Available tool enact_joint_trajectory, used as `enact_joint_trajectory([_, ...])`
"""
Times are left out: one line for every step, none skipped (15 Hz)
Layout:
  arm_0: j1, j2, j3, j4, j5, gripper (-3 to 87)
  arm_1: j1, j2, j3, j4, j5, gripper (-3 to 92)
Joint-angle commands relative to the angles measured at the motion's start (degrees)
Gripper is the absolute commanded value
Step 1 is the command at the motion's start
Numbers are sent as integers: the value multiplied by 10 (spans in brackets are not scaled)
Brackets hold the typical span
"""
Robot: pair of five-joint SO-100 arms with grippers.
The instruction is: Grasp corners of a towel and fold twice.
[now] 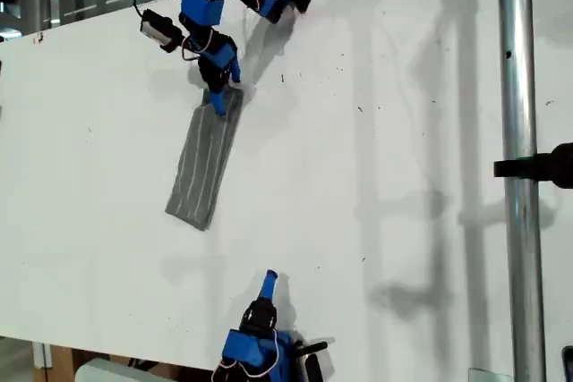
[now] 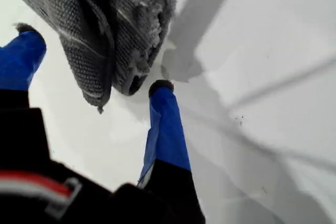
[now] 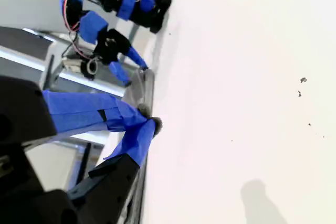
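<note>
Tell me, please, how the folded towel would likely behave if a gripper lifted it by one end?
The towel would probably droop: in the first wrist view its layered edge sags and curls, so it looks floppy. It seems thin and light, lying flat on the table. The stacked layers could slip apart or unfold, since nothing visibly holds them together.

My first end effector [image 2: 92, 69] gapes; second end effector [image 3: 149, 121] closed.

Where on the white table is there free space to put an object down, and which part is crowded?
The widest bare patch of the white table lies between the folded grey striped towel and the metal pole. Another lies at the exterior view's left of the towel. It is crowded at the towel's far end, where my first gripper stands.
</note>
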Motion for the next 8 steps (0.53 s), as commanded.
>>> enact_joint_trajectory([8, 4, -4, 11, -11, -28, 13, -171, -164, 21, -13, 431])
enact_joint_trajectory([9, 4, -4, 15, -14, -28, 14, -214, -205, 18, -15, 429])
enact_joint_trajectory([12, 4, -4, 18, -17, -28, 21, -229, -216, -2, -18, 415])
enact_joint_trajectory([16, 4, -4, 19, -18, -28, 34, -229, -214, -20, -39, 382])
enact_joint_trajectory([21, 4, -6, 21, -19, -28, 47, -229, -213, -26, -61, 353])
enact_joint_trajectory([23, 4, -7, 21, -19, -28, 55, -221, -207, -22, -84, 254])
enact_joint_trajectory([25, 4, -7, 23, -19, -28, 58, -201, -192, -11, -98, 32])
enact_joint_trajectory([25, 4, -7, 24, -18, -28, 61, -173, -175, 19, -103, -2])
